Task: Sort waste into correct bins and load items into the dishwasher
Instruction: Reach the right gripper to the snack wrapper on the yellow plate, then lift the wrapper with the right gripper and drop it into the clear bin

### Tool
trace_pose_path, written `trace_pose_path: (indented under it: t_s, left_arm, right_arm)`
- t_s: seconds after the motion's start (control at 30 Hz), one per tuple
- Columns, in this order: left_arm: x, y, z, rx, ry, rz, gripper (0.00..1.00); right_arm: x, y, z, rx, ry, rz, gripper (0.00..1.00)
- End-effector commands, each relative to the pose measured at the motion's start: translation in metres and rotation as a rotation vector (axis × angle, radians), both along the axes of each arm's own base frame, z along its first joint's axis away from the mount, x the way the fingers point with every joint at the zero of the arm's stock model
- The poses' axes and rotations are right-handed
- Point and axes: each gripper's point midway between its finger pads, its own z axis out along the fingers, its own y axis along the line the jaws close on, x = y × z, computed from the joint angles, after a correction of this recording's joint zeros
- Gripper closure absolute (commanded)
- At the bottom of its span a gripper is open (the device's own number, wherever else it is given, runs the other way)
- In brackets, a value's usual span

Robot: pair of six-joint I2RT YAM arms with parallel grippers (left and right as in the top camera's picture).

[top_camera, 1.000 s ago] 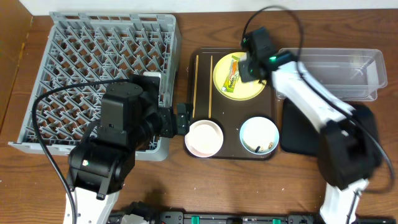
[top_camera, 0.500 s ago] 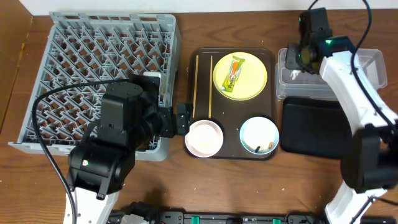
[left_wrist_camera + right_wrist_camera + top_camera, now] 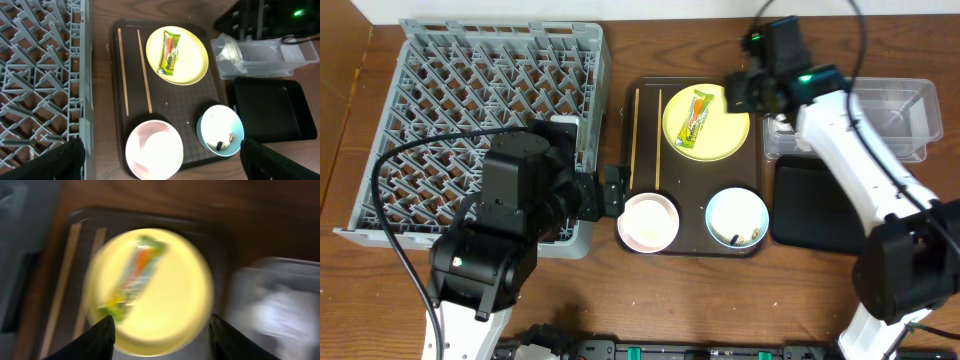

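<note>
The right arm's fingers [image 3: 100, 339] hang partly spread and empty above the yellow plate [image 3: 725, 135], on which the green-and-yellow snack wrapper [image 3: 693, 118] lies. The left arm's fingers [image 3: 57, 162] stand wide apart, holding nothing, between the dish rack [image 3: 480, 90] and the white bowl [image 3: 648, 222]. The crumpled white paper [image 3: 228, 50] sits in the clear tub [image 3: 895, 120].
</note>
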Motion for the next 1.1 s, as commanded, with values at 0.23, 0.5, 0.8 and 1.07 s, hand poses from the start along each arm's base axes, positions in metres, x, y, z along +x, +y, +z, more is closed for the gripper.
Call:
trace_pose_path:
  t_s: [0.23,0.5,0.8,1.07]
  left_arm:
    - [0.000,0.000,0.008,-0.014,-0.014,0.001,0.01]
    - [0.000,0.000,0.008,-0.014,-0.014,0.001,0.01]
    - [0.000,0.000,0.008,-0.014,-0.014,0.001,0.01]
    - [0.000,0.000,0.008,-0.014,-0.014,0.001,0.01]
  right_arm:
    - [0.021,0.051,-0.097,-0.028,0.040,-0.143,0.30]
    - [0.024,0.053,-0.156,-0.002,0.117,-0.241,0.75]
    - [0.035,0.025,-0.054,0.046,-0.010,-0.219,0.99]
    - [0.013,-0.072,0.053,0.060,-0.079,-0.366,0.99]
